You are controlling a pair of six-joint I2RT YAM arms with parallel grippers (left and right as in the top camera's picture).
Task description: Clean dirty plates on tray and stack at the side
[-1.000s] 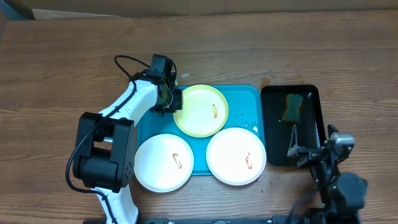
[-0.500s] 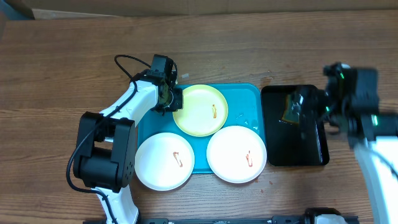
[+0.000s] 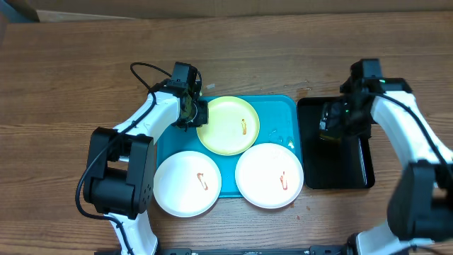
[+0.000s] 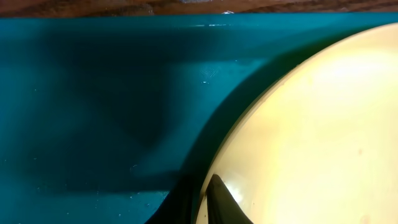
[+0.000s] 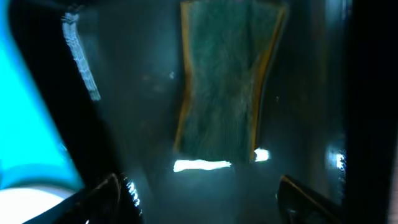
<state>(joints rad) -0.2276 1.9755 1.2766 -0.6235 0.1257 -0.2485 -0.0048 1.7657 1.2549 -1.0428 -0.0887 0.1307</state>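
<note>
Three plates lie on the turquoise tray point(image 3: 283, 110). The yellow-green plate point(image 3: 228, 125) is at the back, and two white plates point(image 3: 187, 184) point(image 3: 269, 176) sit in front; each has a small reddish smear. My left gripper point(image 3: 197, 113) is shut on the yellow-green plate's left rim. In the left wrist view one finger point(image 4: 219, 196) lies on top of the plate point(image 4: 311, 124) and the other goes under it. My right gripper point(image 3: 340, 117) hovers open over a green sponge point(image 5: 224, 81), fingers wide with nothing between them.
The sponge lies in the back half of a narrow black tray point(image 3: 340, 173) right of the turquoise tray point(image 5: 25, 124). Bare wooden table point(image 3: 71, 71) surrounds both trays. The left arm's cable loops behind the tray's back left corner.
The right arm has swung from the table's front edge down and back over the black tray, ending above the sponge. The left gripper and plates have stayed put.
</note>
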